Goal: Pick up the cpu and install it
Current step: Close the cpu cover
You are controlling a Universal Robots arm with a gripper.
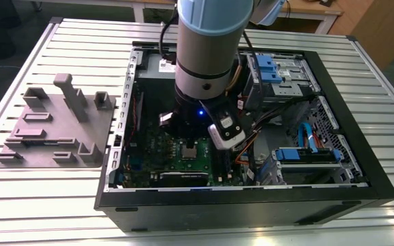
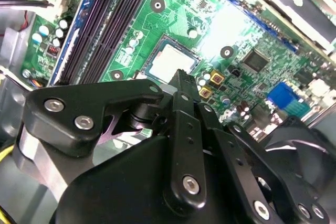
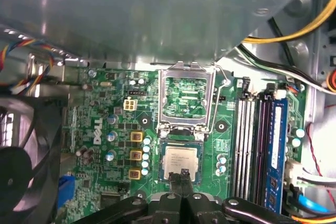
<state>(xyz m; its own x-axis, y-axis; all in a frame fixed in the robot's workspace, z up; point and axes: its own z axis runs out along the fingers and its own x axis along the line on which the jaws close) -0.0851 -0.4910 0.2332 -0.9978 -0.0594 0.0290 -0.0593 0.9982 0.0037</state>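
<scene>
Hovering closed end effector (image 3: 184, 174), one cpu (image 3: 180, 159)

The counter (image 1: 39, 205) is a pale metal top, ribbed with long parallel grooves that run across the exterior view. Two things lie directly on it. A black case (image 1: 238, 209) sits toward the exterior view's right, open side up, covering much of the top. A flat grey plate (image 1: 50, 134) carrying upright grey blocks (image 1: 70, 97) lies at the exterior view's left, just beside the case; whether they touch cannot be told.
</scene>
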